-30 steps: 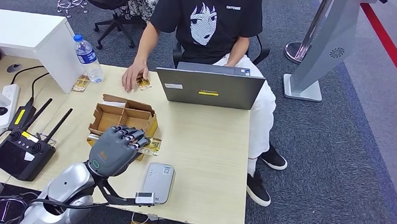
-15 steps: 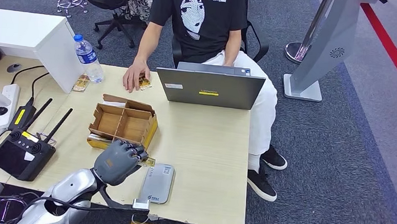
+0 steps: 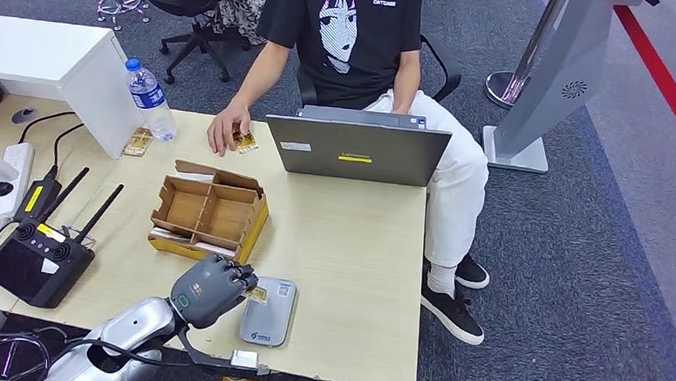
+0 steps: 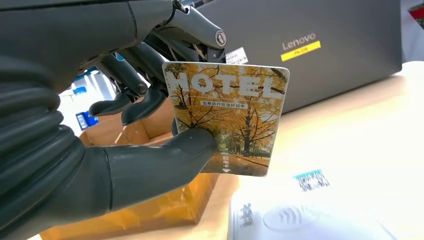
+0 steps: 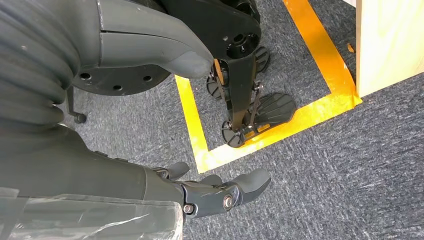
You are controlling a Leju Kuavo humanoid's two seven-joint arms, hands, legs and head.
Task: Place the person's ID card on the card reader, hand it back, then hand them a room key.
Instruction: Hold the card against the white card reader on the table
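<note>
- One card [image 4: 227,117], printed with "HOTEL" over yellow autumn trees, is pinched between the thumb and fingers of the left robot hand [image 3: 211,286].
- That left robot hand hangs over the near part of the desk [image 3: 350,235], holding the card just above the far-left end of the grey card reader [image 3: 269,314].
- Just beyond it stands a cardboard divider box [image 3: 211,213].
- Across the desk a seated person rests a hand [image 3: 225,130] on a second card [image 3: 246,141] beside an open laptop [image 3: 358,150].
- Down at the side, the right robot hand [image 5: 220,190] hangs over grey carpet with yellow tape, fingers loosely apart, holding nothing.
- At the left lie a black controller [image 3: 38,258] and a water bottle [image 3: 151,99].
</note>
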